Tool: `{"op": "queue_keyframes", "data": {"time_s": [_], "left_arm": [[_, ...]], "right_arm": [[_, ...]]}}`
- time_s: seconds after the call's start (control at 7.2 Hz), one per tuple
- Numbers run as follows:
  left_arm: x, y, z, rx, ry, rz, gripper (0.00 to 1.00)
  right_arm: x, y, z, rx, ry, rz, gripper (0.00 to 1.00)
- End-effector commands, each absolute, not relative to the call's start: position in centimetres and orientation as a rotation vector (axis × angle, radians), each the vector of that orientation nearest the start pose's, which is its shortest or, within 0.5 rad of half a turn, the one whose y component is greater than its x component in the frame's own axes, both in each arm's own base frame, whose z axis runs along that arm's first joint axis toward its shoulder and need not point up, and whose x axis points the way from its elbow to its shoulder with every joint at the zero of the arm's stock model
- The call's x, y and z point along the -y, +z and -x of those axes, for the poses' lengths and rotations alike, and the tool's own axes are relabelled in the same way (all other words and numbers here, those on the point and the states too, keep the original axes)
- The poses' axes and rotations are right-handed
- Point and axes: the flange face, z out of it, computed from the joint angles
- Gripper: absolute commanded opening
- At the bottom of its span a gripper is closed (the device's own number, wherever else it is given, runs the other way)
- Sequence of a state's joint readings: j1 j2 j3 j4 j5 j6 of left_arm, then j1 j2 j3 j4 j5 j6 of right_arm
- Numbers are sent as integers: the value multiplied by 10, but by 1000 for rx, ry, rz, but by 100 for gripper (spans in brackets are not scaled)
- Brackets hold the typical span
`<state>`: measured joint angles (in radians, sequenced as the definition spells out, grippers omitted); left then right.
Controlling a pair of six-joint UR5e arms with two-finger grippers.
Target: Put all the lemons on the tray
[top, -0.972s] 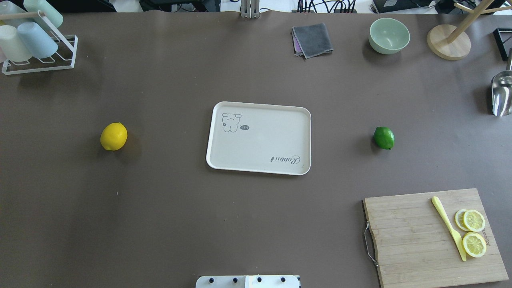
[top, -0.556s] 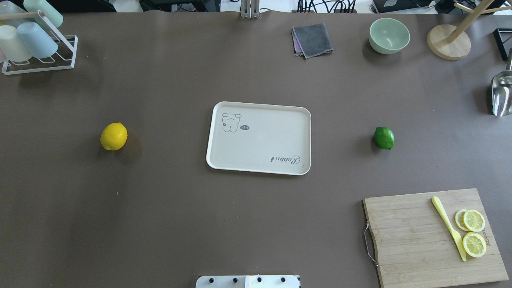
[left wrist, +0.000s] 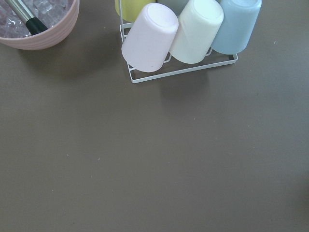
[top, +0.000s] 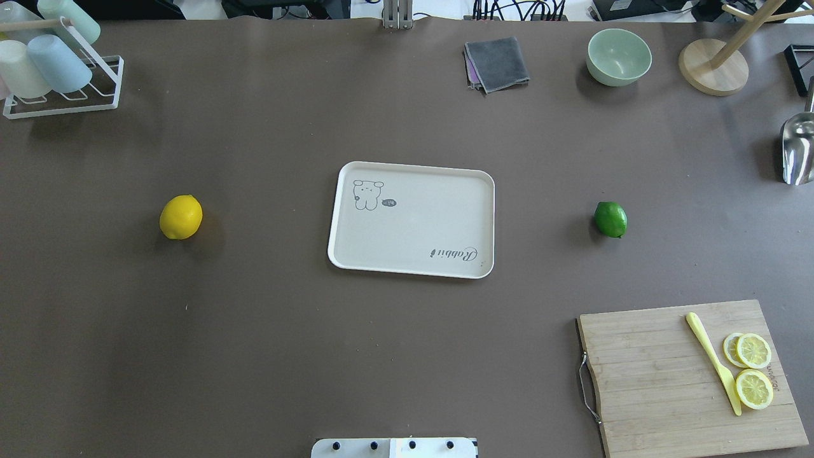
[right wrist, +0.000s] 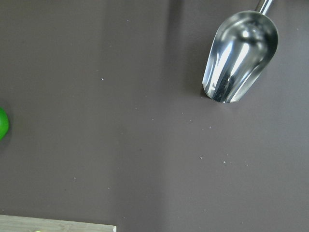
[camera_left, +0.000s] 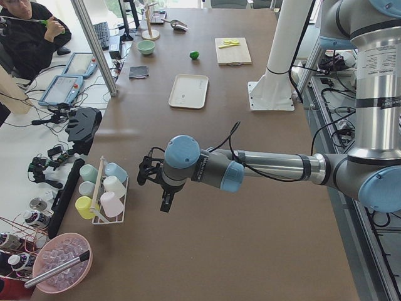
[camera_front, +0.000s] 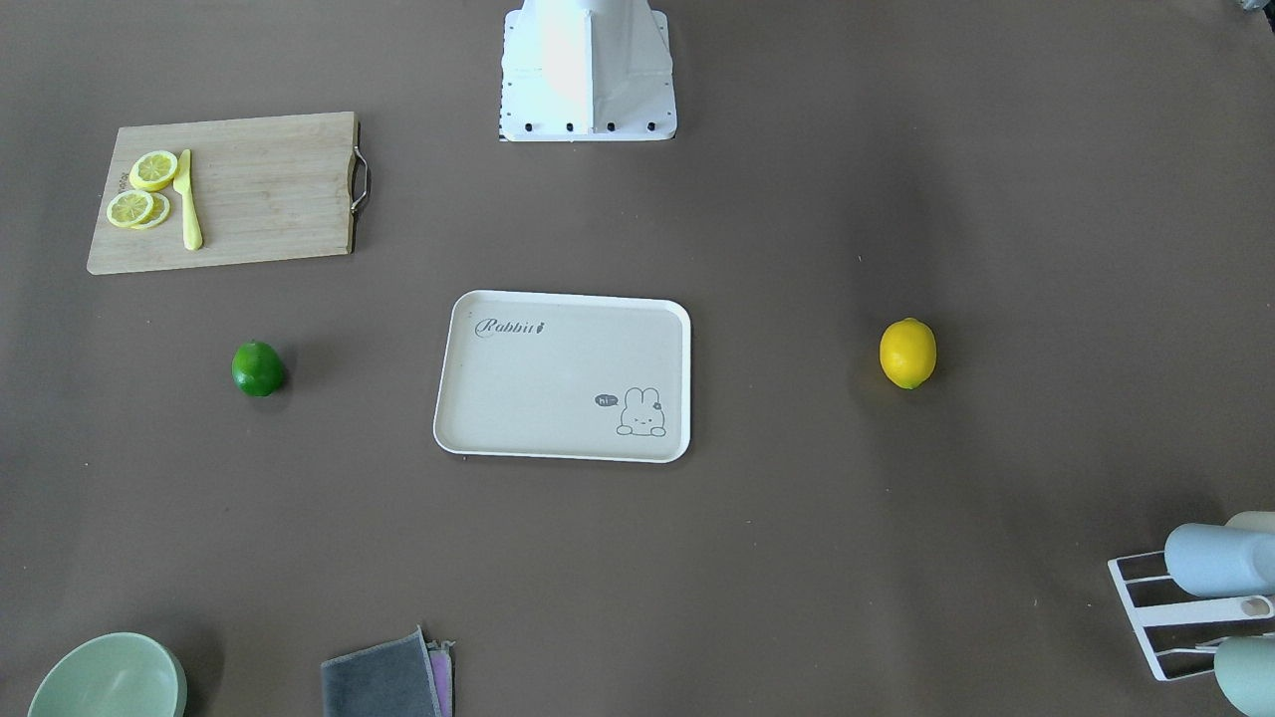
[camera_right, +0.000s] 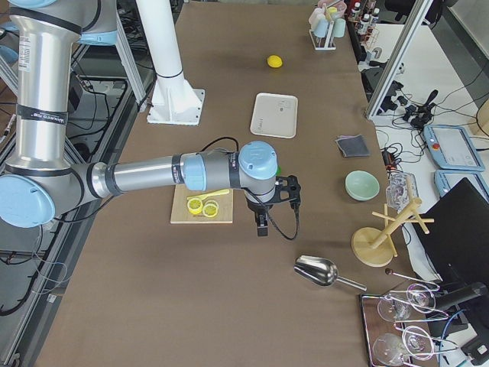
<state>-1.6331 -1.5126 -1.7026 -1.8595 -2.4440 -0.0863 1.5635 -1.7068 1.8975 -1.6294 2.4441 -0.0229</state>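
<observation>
The yellow lemon lies on the brown table, left of the tray. The glossy green lemon lies to the tray's right. The cream tray sits in the middle with nothing on it. In the front-facing view the yellow lemon is on the right and the green one on the left. The left gripper hangs above the table near the cup rack, far from the lemons. The right gripper hangs beside the cutting board. Both are open. The green lemon's edge shows in the right wrist view.
A wooden cutting board with lemon slices and a yellow knife lies front right. A green bowl, grey cloth, wooden stand, metal scoop and cup rack line the far edge.
</observation>
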Motion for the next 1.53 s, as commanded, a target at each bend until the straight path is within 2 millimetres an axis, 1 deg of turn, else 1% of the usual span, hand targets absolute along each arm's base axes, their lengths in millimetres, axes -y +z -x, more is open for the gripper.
{"op": "queue_keyframes", "data": {"time_s": [0.0,0.14,0.28,0.42,0.56,0.69,0.83,0.97,1.11,1.25,1.39], "left_arm": [[496,573,68,-869,70,-340,98],[497,572,66,-869,82,-357,98],[498,568,66,-871,84,-383,98],[503,561,56,-888,40,-359,98],[510,552,35,-913,10,-341,98],[512,544,7,-945,-11,-325,98],[513,541,-10,-954,-47,-312,98],[515,540,-30,-925,-62,-329,98],[516,540,-43,-927,-76,-334,98],[515,538,-51,-940,-85,-331,98],[518,534,-56,-946,-85,-330,98]], "right_arm": [[451,544,-19,887,-179,-144,100],[456,535,1,882,-260,-211,100],[462,521,14,898,-246,-252,100],[473,500,46,919,-230,-258,100],[485,477,82,917,-225,-254,100],[496,456,120,886,-212,-254,100],[501,441,164,851,-207,-252,100],[502,429,199,834,-233,-276,100],[495,434,231,853,-207,-274,100],[487,442,265,871,-176,-291,100],[485,452,294,867,-185,-290,100]]}}
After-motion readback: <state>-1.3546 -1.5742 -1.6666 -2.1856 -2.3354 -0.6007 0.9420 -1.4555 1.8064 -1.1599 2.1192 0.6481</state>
